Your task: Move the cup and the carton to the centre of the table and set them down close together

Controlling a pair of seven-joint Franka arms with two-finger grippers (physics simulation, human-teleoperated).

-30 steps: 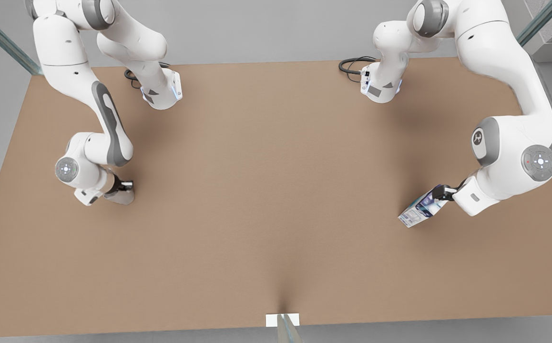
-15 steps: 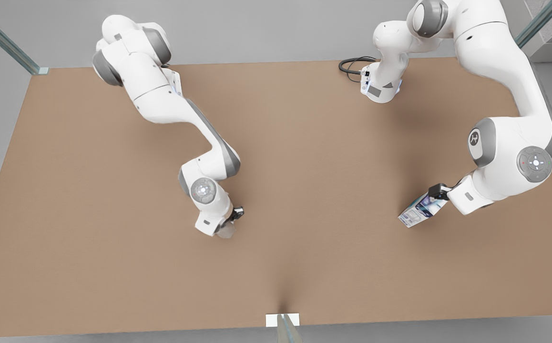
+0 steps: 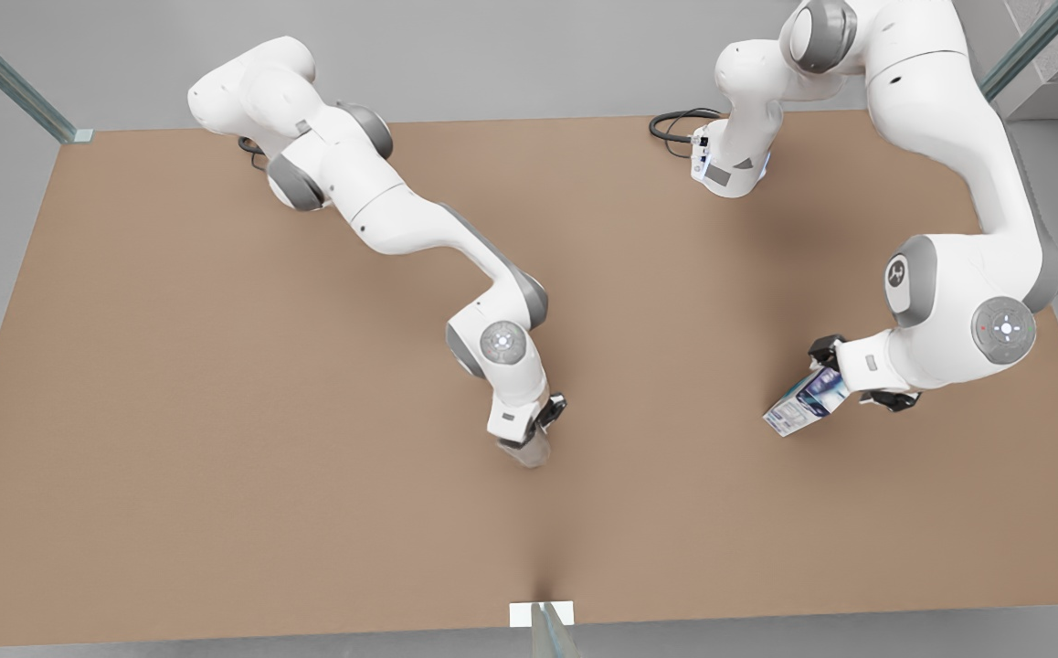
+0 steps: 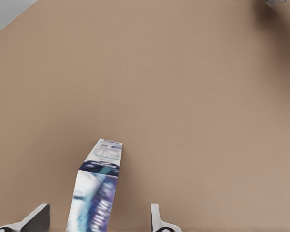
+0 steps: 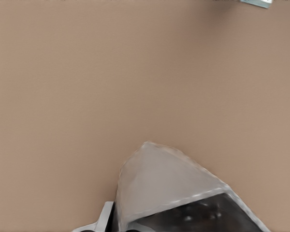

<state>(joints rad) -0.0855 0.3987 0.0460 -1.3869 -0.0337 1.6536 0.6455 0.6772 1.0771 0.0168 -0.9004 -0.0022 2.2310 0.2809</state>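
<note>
The cup (image 3: pixel 534 450) hangs pinched in the right pincer (image 3: pixel 538 437) near the middle of the table (image 3: pixel 218 457), a little toward six o'clock from the centre in the front view; the carton (image 3: pixel 805 402) is well apart from it, out at about three o'clock, lying tilted with its far end pointing toward the centre. The left pincer (image 3: pixel 844 376) is spread around the carton's near end, one finger on each side, neither plainly touching it. As a judgement, two things are in hand: lowering the cup and closing on the carton. For the cup, it would be best to come straight down until the base meets the table, keep it upright, and part the fingers only then, leaving bare table on its three o'clock side for the carton. For the carton, the left pincer should centre over the narrow width before squeezing, since it sits nearer one finger than the other and could be pushed askew. The left wrist view shows what the front view hides under the wrist: both fingers (image 4: pixel 157 220) stand clear, with a wide gap beside the carton (image 4: pixel 97 193). The right wrist view shows the cup (image 5: pixel 159 186) close up against the pincer, its pale tapered wall over bare table.
</note>
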